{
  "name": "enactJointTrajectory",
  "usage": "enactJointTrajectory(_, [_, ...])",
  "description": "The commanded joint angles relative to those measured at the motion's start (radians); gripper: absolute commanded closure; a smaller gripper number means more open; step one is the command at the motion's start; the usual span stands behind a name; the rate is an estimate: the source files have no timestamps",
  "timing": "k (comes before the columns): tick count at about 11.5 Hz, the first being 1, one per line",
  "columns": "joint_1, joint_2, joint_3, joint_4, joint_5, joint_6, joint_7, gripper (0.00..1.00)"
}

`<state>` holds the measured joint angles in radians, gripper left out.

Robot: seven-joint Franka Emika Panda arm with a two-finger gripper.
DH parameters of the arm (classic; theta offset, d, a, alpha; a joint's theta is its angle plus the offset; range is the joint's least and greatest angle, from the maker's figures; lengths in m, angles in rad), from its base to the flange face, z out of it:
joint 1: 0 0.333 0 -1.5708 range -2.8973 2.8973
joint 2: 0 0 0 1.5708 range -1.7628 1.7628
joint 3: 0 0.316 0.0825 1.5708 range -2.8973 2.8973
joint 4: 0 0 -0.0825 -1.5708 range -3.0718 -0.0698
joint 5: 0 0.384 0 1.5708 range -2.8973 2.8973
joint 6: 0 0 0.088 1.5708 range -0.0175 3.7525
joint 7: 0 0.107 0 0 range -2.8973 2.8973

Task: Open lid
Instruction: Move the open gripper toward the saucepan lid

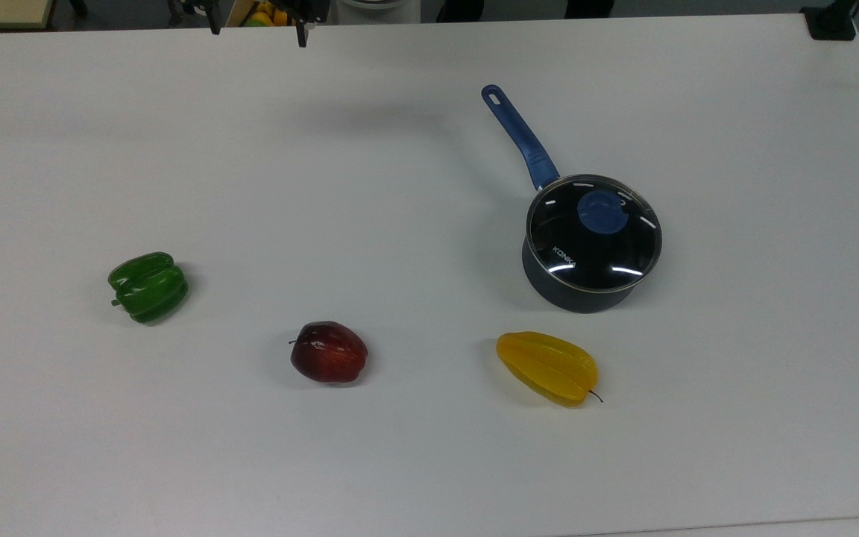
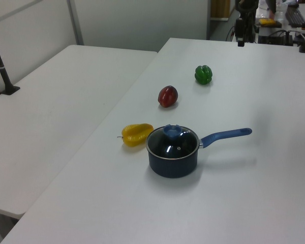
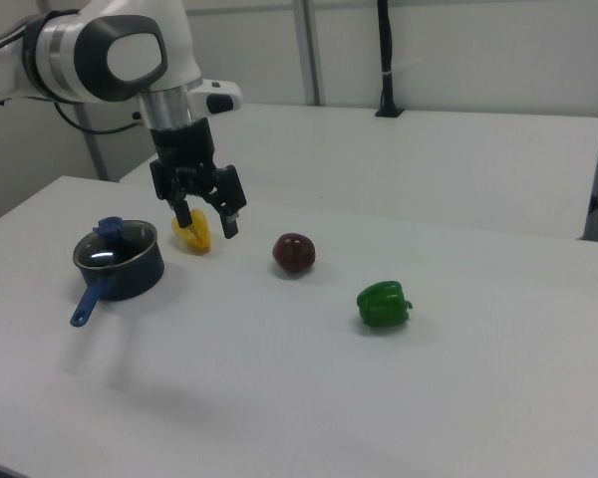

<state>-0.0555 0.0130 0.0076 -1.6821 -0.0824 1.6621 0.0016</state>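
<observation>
Hand (image 3: 206, 216) hangs in the air above the counter (image 3: 399, 398), fingers spread apart and pointing down, grasping nothing. In the right view it sits in front of the yellow fruit (image 3: 191, 232), partly covering it, with the white arm (image 3: 120, 50) rising behind to the right view's upper left. In the top view the two finger tips (image 1: 301, 36) show at the upper edge, well apart from every item on the counter.

Lid (image 1: 593, 233) is seated flat on the saucepan (image 1: 579, 294), closed. It is clear glass with a metal rim, a blue knob (image 1: 602, 212) at its centre and white "KONKA" lettering near the rim. The saucepan is dark, with a blue handle (image 1: 519, 136) running toward the top view's upper left. In the right view the saucepan stands to the right view's left of the hand, its handle pointing toward the camera.

Yellow fruit lies near the saucepan, just below it in the top view, not touching it. A red apple (image 1: 329, 352) lies to the top view's left of the yellow fruit, apart from it. A green pepper (image 1: 148, 287) lies further to the top view's left, well apart from the saucepan. All three rest directly on the white counter. A second white counter (image 2: 56, 96) stands alongside in the left view.
</observation>
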Motion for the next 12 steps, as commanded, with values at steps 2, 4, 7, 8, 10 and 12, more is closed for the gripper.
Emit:
enactJointTrajectory(2, [0.0, -0.015, -0.005, 0.001, 0.013, -0.005, -0.017, 0.0])
enactJointTrajectory(4, [0.0, -0.015, -0.006, 0.002, 0.012, -0.005, -0.017, 0.0])
enactJointTrajectory(7, [0.019, -0.007, 0.005, 0.018, 0.015, -0.001, -0.017, 0.0])
enactJointTrajectory(8, [0.035, -0.001, 0.011, 0.022, 0.019, 0.004, -0.015, 0.0])
enactJointTrajectory(10, [0.135, 0.008, 0.015, 0.021, 0.021, 0.007, -0.015, 0.0])
enactJointTrajectory(12, [0.225, 0.002, 0.017, 0.012, 0.062, 0.022, -0.017, 0.0])
